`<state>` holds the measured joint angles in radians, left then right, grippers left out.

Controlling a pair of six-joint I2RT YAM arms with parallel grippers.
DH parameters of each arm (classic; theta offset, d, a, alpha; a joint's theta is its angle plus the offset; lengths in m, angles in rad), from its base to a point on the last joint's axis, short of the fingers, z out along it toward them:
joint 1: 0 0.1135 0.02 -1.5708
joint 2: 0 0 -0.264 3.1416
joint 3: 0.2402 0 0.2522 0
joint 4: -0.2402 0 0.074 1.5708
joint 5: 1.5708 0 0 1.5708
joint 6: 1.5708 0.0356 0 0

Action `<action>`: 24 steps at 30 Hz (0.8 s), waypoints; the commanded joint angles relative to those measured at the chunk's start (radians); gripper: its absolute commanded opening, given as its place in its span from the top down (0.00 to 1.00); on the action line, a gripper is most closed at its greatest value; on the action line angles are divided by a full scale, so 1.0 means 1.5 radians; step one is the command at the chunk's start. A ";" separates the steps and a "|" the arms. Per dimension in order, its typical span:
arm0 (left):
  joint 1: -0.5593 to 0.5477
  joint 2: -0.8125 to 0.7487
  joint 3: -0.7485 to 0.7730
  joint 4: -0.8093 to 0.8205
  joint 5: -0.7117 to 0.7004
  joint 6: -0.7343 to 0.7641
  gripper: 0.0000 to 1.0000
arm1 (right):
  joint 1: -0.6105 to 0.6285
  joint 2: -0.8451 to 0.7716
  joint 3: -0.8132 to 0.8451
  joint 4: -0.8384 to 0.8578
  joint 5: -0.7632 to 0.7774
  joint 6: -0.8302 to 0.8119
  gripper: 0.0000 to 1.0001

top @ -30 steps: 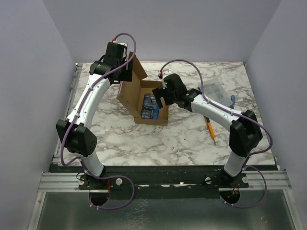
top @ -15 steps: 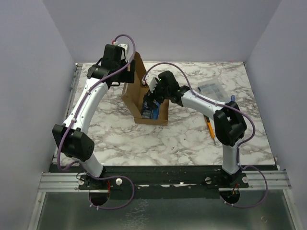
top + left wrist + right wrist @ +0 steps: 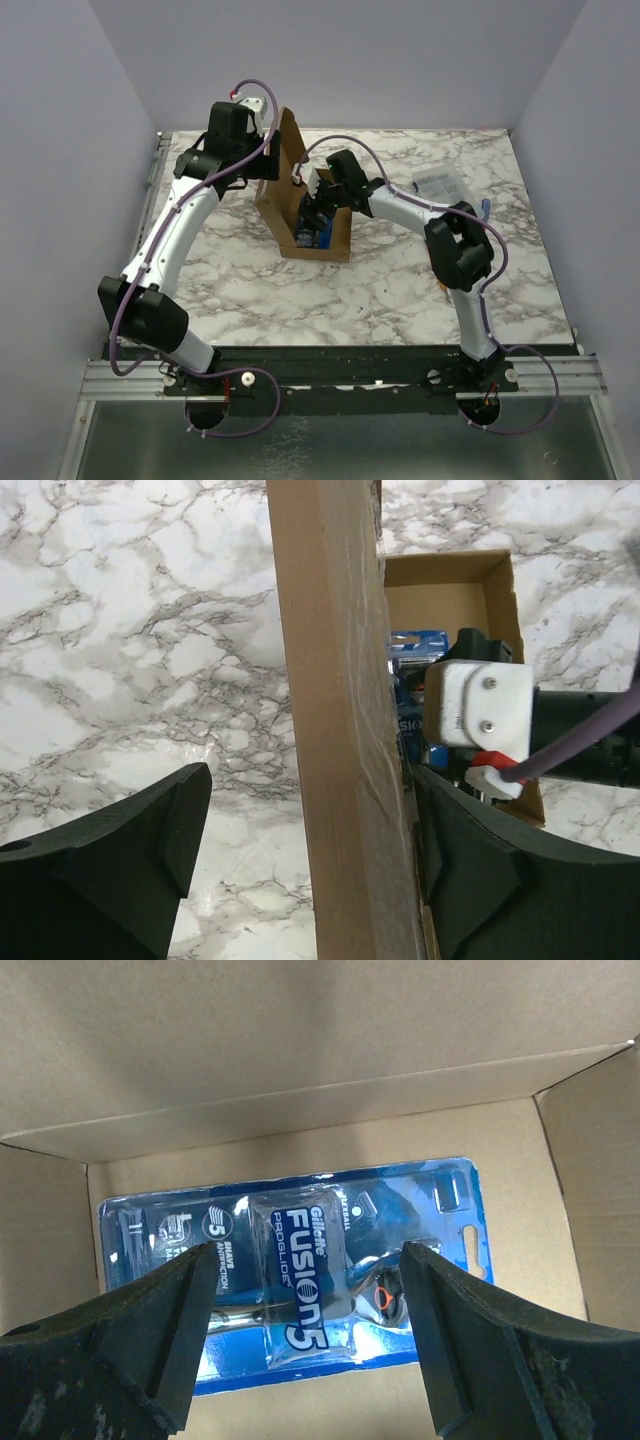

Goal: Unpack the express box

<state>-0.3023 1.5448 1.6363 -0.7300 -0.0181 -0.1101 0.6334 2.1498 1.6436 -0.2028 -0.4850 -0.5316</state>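
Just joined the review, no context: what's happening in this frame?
Two arms are unpacking a brown cardboard box on the marble table. The left gripper straddles the upright lid, with its jaws open on either side and not clamped. The right gripper is down inside the box, jaws open over a blue razor pack lying flat on the bottom. Nothing is gripped or lifted out yet.
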 commanded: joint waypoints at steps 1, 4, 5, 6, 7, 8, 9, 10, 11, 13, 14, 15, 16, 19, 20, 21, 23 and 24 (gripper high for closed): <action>-0.001 -0.045 -0.008 0.031 0.044 -0.011 0.17 | 0.000 0.030 0.010 0.019 -0.003 -0.010 0.18; -0.001 -0.067 -0.018 0.037 0.055 -0.016 0.16 | 0.000 0.046 0.027 -0.005 0.001 -0.022 0.18; -0.001 -0.073 -0.021 0.040 0.057 -0.019 0.16 | 0.000 0.047 0.026 -0.003 0.003 -0.022 0.18; -0.001 -0.079 -0.024 0.043 0.058 -0.020 0.16 | 0.000 0.047 0.021 0.002 0.005 -0.021 0.19; -0.002 -0.085 -0.028 0.046 0.060 -0.022 0.16 | 0.000 0.046 0.016 0.008 0.005 -0.020 0.19; -0.001 -0.090 -0.031 0.049 0.060 -0.024 0.16 | 0.000 0.048 0.013 0.010 0.004 -0.019 0.19; -0.001 -0.094 -0.035 0.051 0.062 -0.027 0.16 | 0.000 0.051 0.012 0.010 0.005 -0.018 0.19; -0.001 -0.097 -0.037 0.052 0.063 -0.029 0.16 | 0.000 0.055 0.012 0.009 0.012 -0.018 0.19; -0.001 -0.100 -0.038 0.054 0.064 -0.030 0.16 | 0.000 0.059 0.013 0.008 0.019 -0.017 0.20; -0.001 -0.106 -0.039 0.055 0.065 -0.032 0.16 | 0.000 0.064 0.011 0.011 0.034 -0.012 0.22; -0.001 -0.108 -0.040 0.056 0.066 -0.034 0.16 | 0.000 0.066 0.011 0.012 0.040 -0.009 0.23; -0.001 -0.111 -0.041 0.057 0.066 -0.034 0.16 | 0.000 0.067 0.012 0.013 0.047 -0.006 0.24; -0.001 -0.113 -0.042 0.059 0.066 -0.035 0.16 | 0.000 0.068 0.012 0.014 0.052 0.000 0.26; -0.001 -0.117 -0.045 0.060 0.067 -0.037 0.16 | 0.001 0.069 0.022 0.006 0.070 0.020 0.35; -0.002 -0.118 -0.046 0.060 0.067 -0.037 0.16 | 0.001 0.068 0.024 0.003 0.074 0.025 0.40; -0.002 -0.118 -0.046 0.060 0.067 -0.038 0.16 | 0.001 0.065 0.024 0.002 0.077 0.032 0.45; -0.001 -0.118 -0.047 0.061 0.067 -0.041 0.16 | 0.001 0.056 0.021 0.006 0.082 0.048 0.53; -0.001 -0.118 -0.048 0.062 0.070 -0.041 0.16 | 0.001 0.051 0.019 0.009 0.084 0.060 0.55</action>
<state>-0.3023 1.3945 1.5738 -0.6613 0.0608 -0.1581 0.6334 2.2265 1.6524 -0.2016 -0.4049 -0.5049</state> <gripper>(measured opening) 0.837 0.499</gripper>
